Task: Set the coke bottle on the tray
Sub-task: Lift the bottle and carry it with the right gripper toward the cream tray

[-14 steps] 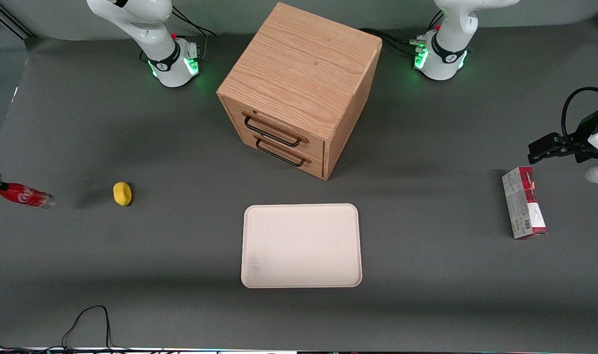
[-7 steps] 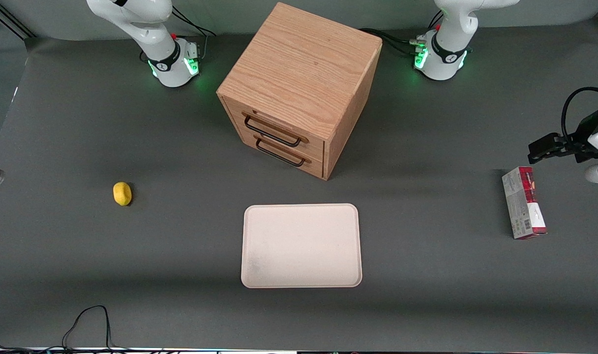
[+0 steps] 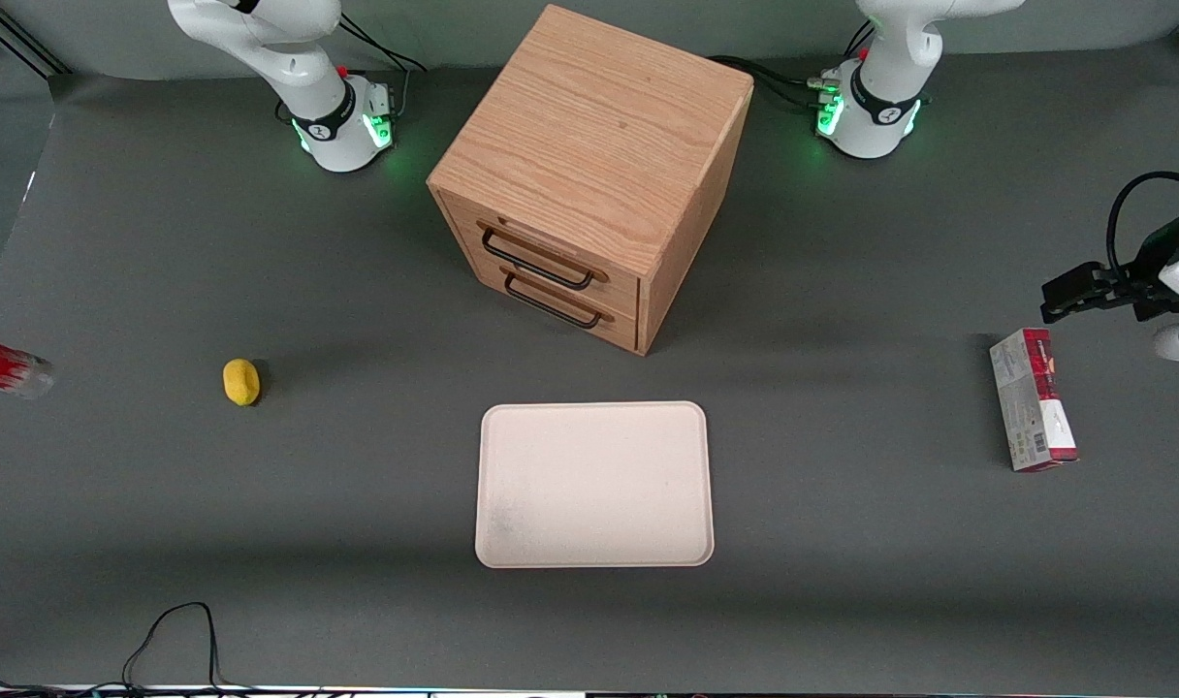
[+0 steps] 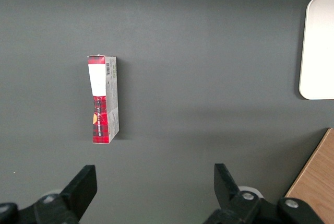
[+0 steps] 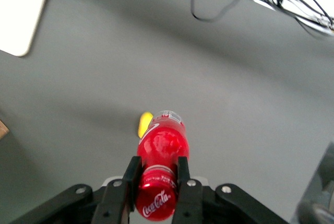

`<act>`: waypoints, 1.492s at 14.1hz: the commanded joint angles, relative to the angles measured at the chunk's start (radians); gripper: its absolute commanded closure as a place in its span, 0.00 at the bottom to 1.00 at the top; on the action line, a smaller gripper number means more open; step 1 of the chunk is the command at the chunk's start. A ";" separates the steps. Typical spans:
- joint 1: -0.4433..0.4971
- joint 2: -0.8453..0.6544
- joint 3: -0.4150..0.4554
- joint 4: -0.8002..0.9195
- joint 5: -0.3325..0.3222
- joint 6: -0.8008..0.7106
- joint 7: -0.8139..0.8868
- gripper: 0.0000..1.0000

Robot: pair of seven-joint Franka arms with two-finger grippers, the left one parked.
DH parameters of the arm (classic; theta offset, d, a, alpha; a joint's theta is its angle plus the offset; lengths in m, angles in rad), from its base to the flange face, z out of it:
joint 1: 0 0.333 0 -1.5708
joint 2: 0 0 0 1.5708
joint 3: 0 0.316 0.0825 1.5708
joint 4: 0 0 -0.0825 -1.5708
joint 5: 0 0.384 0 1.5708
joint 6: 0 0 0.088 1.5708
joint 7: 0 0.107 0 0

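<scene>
Tray [image 3: 594, 483]: on table, in front of drawer cabinet [image 3: 589, 174]. Lemon [image 3: 241, 381]: toward working arm's end. Carton [image 3: 1032, 412]: toward parked arm's end. Coke bottle [image 5: 159, 177]: between the fingers of the gripper [image 5: 156, 174], above table past lemon.

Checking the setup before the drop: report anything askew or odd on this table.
Nothing looks spilled or damaged. The wooden drawer cabinet sits turned at an angle to the cream-white tray. The red-and-white carton box lies flat. The gripper, at the working arm's end, holds the small red coke bottle above the table.
</scene>
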 commanded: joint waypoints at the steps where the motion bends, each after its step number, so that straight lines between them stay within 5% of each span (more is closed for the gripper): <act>1: 0.159 0.036 -0.006 0.062 -0.016 -0.012 0.157 1.00; 8: 0.427 0.209 0.057 0.214 -0.014 0.071 0.481 1.00; 12: 0.438 0.306 0.150 0.286 -0.016 0.165 0.537 1.00; 21: 0.549 0.390 0.152 0.301 -0.018 0.229 0.592 1.00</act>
